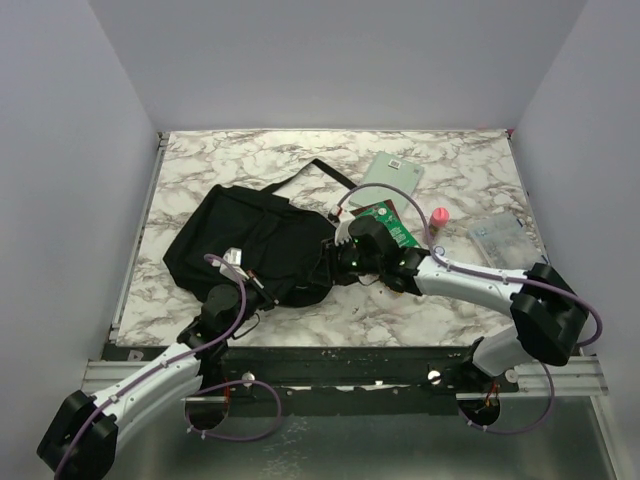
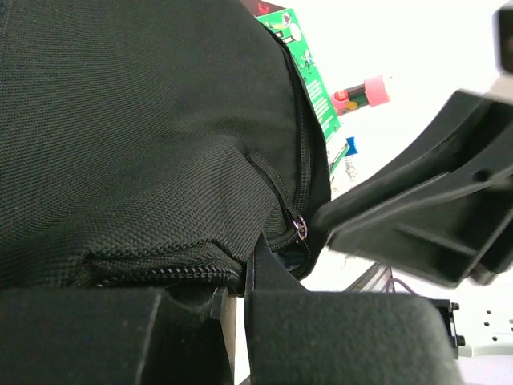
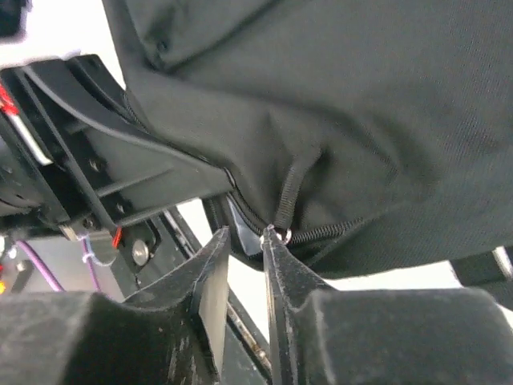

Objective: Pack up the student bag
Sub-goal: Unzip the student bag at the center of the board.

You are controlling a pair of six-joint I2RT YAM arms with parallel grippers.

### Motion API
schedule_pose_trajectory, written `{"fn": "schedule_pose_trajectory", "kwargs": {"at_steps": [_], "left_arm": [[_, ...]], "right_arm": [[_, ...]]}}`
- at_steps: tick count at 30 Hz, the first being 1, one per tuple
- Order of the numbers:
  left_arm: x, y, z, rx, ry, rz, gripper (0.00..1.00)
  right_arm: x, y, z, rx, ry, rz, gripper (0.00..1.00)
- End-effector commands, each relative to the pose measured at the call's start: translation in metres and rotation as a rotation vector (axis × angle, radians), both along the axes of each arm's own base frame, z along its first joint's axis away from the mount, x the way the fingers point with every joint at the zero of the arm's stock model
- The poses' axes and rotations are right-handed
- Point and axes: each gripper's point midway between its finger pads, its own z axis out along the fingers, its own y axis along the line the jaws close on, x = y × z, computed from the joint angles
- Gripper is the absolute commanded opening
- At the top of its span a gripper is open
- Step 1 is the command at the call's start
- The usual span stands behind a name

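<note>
**Surface and room.** The counter is a white slab with grey marbling. Plain pale walls enclose it on the left, the far and the right sides.

**Inventory.**
- One student bag, a large soft black fabric backpack. It lies flat on the left-centre of the counter.
- Two books: a pale grey-green rectangular book at the far centre, and a bright green printed book just near of it. The green book is partly covered by the right arm.
- One thin black strap, part of the bag, looped on the counter at the bag's far side.
- One small tube with a pink cap, just right of the green book.
- One clear plastic pouch, near the right edge.

**Containers.** The bag's interior is not visible, so its contents cannot be told. The pouch's contents are too faint to make out.

**Claws.**
- The left claw sits at the bag's near hem with its fingers pressed together. Whether fabric is caught between them cannot be told.
- The right claw sits at the bag's right edge with its fingers narrowly spread and nothing in the gap. The metal zipper ring touches the tip of one finger.
</note>
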Motion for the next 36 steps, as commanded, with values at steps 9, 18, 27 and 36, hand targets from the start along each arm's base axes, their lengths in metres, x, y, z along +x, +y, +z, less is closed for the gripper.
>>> {"fn": "schedule_pose_trajectory", "kwargs": {"at_steps": [9, 18, 27, 36], "left_arm": [[-0.001, 0.006, -0.025, -0.057, 0.120, 0.063, 0.00], [-0.008, -0.008, -0.023, -0.116, 0.211, 0.008, 0.03], [-0.010, -0.001, -0.045, -0.048, 0.243, 0.028, 0.00], [-0.011, 0.000, -0.043, -0.057, 0.222, 0.025, 0.00]], "right_arm": [[-0.026, -0.023, -0.060, 0.042, -0.100, 0.059, 0.01], [-0.020, -0.015, -0.070, 0.031, -0.048, 0.033, 0.01], [-0.030, -0.017, -0.032, -0.010, -0.017, 0.082, 0.06], [0.001, -0.004, -0.046, -0.223, 0.035, 0.044, 0.29]]}}
